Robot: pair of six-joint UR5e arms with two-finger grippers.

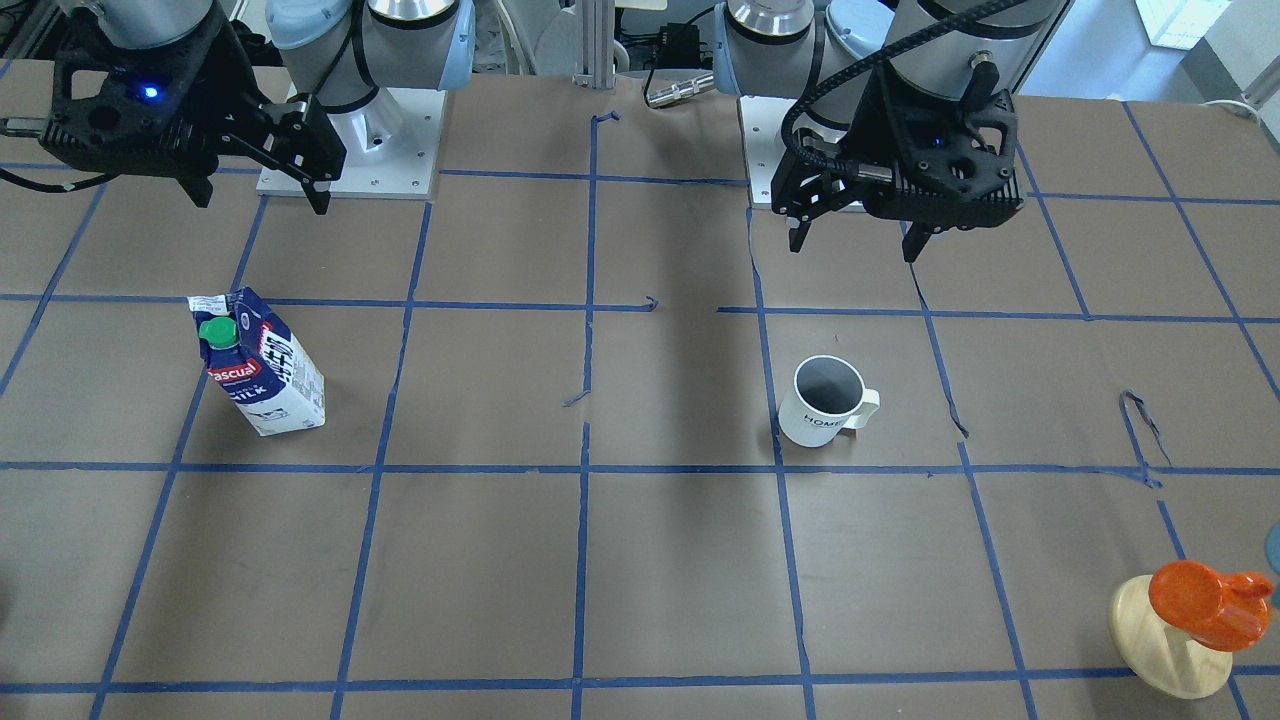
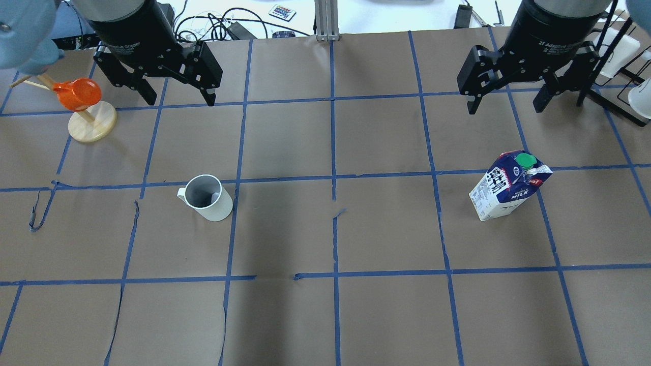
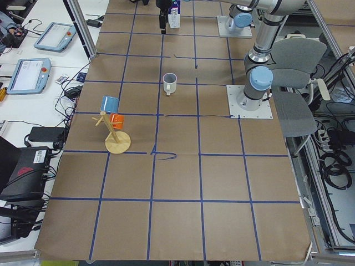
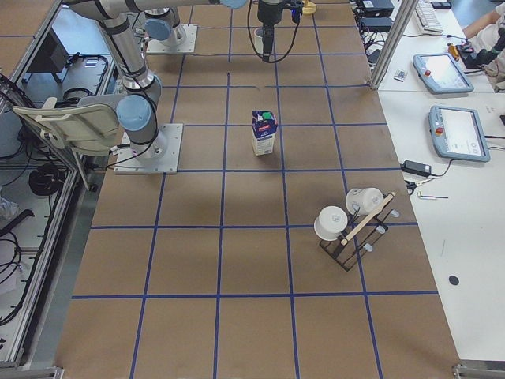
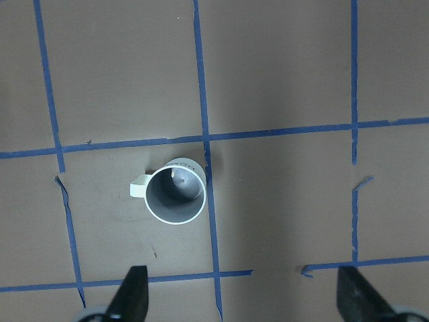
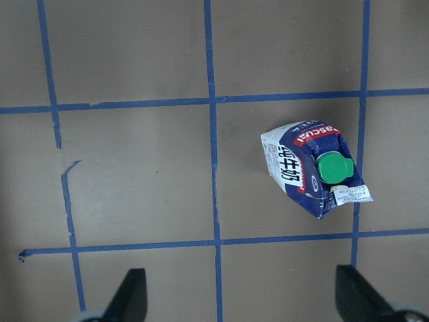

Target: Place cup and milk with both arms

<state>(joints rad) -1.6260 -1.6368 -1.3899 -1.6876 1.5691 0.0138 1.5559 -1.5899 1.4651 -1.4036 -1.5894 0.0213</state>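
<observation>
The white cup (image 1: 825, 405) stands upright on the brown table, handle out to the side; it also shows in the overhead view (image 2: 207, 197) and in the left wrist view (image 5: 175, 194). My left gripper (image 2: 180, 101) hangs open and empty well above the table, set back from the cup (image 3: 170, 83). The blue and white milk carton (image 1: 262, 365) with the green cap stands upright on the other half (image 2: 508, 185) and shows in the right wrist view (image 6: 312, 168). My right gripper (image 2: 504, 110) hangs open and empty above the table, apart from the carton (image 4: 264, 132).
An orange cup on a round wooden stand (image 2: 84, 109) sits at the table's edge on my left side (image 1: 1195, 610). A black rack with white cups (image 4: 351, 225) stands at my right end. The arm bases (image 1: 350, 140) are bolted at the robot's edge of the table.
</observation>
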